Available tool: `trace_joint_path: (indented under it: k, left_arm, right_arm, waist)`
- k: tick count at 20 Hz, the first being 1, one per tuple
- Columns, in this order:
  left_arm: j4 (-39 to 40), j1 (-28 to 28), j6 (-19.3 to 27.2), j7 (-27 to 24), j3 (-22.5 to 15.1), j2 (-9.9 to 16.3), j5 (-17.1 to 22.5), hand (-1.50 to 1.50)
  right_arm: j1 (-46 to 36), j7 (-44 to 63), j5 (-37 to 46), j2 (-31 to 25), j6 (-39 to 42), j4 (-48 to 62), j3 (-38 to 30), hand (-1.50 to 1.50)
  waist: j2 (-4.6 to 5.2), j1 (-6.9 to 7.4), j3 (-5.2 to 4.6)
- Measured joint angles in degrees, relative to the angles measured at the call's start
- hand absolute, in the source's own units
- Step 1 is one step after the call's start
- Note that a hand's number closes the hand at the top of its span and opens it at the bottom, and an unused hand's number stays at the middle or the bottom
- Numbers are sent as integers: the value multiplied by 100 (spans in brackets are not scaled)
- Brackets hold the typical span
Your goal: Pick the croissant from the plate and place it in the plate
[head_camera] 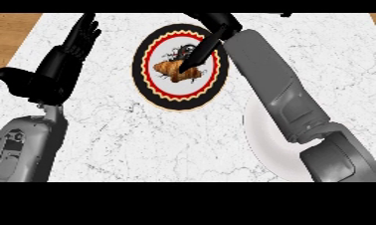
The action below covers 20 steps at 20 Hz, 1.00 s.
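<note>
In the head view, we see a dark plate (150, 92) with a red and yellow ring on the white counter (110, 134). The croissant (172, 68) lies on it, near the middle.

Our right hand (208, 45) comes down over the dark plate from its far side. Its fingers point down and touch the croissant. We cannot tell if they are closed round it or just resting on it.

Our left hand (77, 45) is well to the left of the dark plate. It rests there with its fingers straight and holds nothing.

A white plate (258, 134) sits to the right of the dark plate and nearer to us. Our right arm hides part of it.

We think the step now is grabbing the croissant. Next we need to pinch it, lift it off the dark plate, and carry it over to the white plate.
</note>
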Motion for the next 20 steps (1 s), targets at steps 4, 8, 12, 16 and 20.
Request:
trace_joint_path:
  k: [4, 8, 12, 16, 20]
  left_arm:
    - [-65, 42, -18, 28, 69, 19, 53, 0]
    - [-130, 71, -37, 16, 42, 16, 31, 0]
    - [-191, 61, -19, -1, -9, -39, 0, 0]
    - [-226, 46, -41, 32, -35, -44, -5, 0]
    - [-209, -38, -50, 50, -10, -28, -2, 0]
  right_arm:
    - [-34, -102, -143, -372, 329, 184, -212, -150]
    - [22, -354, -160, -852, 766, 276, -282, -150]
    - [94, -509, -90, -1251, 961, 319, -264, -150]
    - [94, -508, -39, -1548, 1056, 333, -249, -150]
    - [160, -545, 23, -1824, 1130, 307, -214, -150]
  waist:
    - [20, -19, 2]
    - [65, 13, 7]
    - [102, 70, 11]
    - [129, 115, 15]
    - [170, 157, 21]
